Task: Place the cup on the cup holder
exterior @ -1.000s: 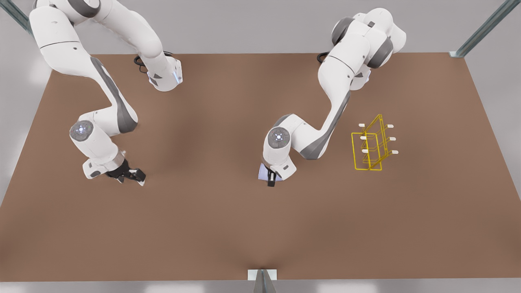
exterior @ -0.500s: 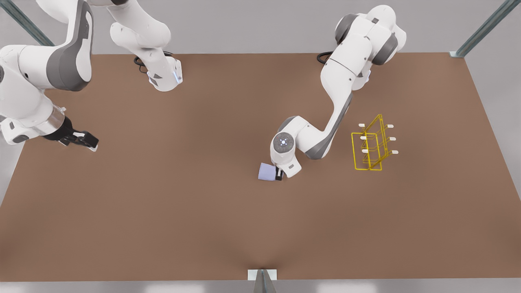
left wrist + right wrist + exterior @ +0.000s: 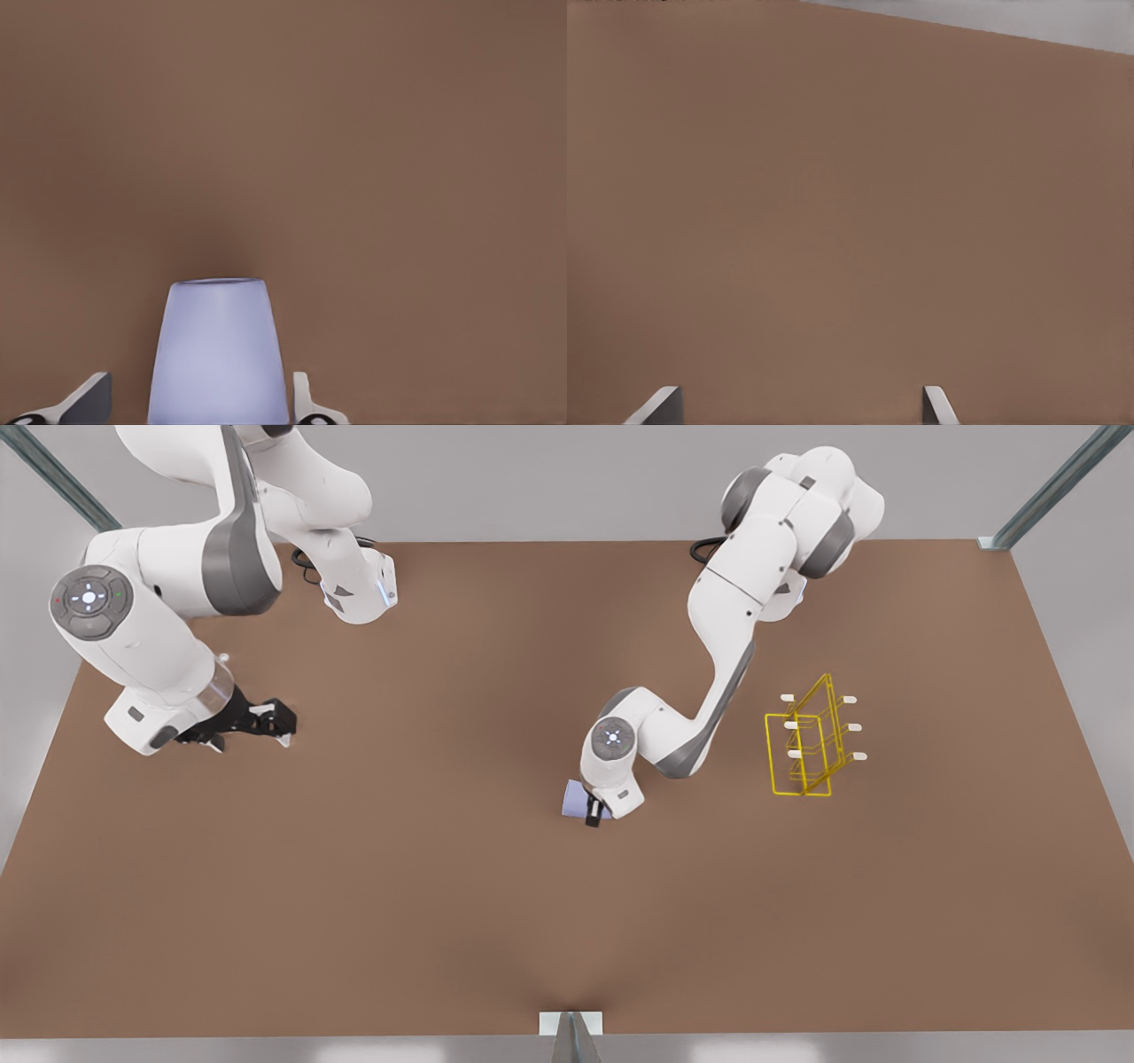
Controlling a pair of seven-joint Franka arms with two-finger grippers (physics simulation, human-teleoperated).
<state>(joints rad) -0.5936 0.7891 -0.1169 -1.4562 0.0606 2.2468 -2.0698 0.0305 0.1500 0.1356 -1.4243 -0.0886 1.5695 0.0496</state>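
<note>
My left gripper (image 3: pixel 592 815) sits mid-tabletop with its fingers (image 3: pixel 306 403) apart, flanking the cup (image 3: pixel 219 352); the cup holder (image 3: pixel 806 746) stands well right, while my right gripper (image 3: pixel 270 722) waits far left, fingers apart.

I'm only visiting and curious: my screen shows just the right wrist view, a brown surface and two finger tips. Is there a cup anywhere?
Observer: Yes. A lavender-blue cup sits between the open fingers of the left gripper, near the middle of the table.
Operator: And where is it supposed to go?
Observer: On the yellow wire cup holder, which stands apart from the cup toward the front view's right.
Operator: So where is the arm I'm looking through?
Observer: Your right gripper waits at the front view's left, fingers open and holding nothing, far from both.
</note>
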